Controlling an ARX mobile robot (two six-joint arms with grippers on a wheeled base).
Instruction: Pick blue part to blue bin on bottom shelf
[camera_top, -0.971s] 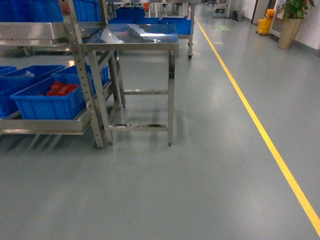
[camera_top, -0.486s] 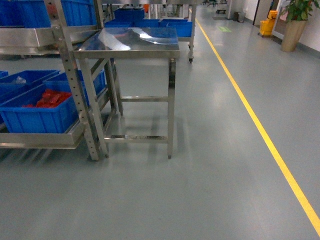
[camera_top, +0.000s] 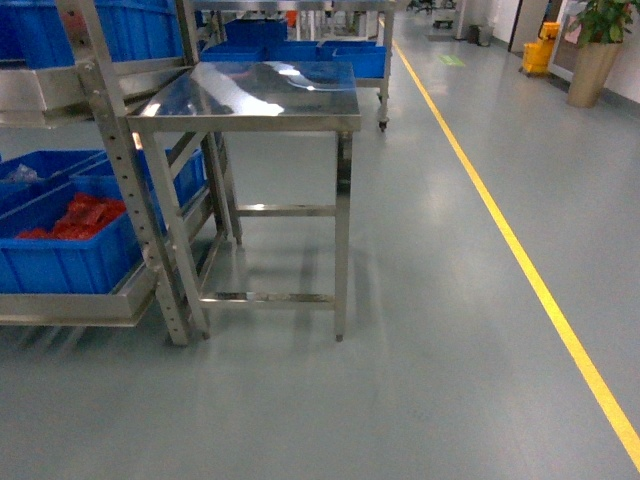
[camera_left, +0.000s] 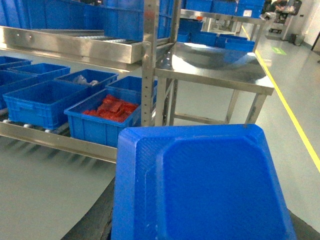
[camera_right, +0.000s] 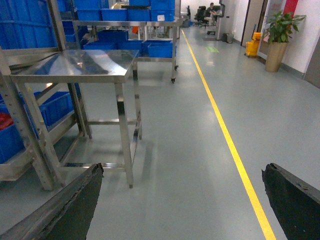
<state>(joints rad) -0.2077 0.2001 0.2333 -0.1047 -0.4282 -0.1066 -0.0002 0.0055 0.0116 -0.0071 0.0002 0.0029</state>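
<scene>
No readable text, label, brand or number shows on the bins, the rack, the counter or the floor in any view.

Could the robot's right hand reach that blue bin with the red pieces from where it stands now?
Probably not yet. The right hand hangs open over bare floor, and the bin of red pieces sits far to the left on the bottom shelf, behind a rack post. The robot would likely need to drive closer.
</scene>
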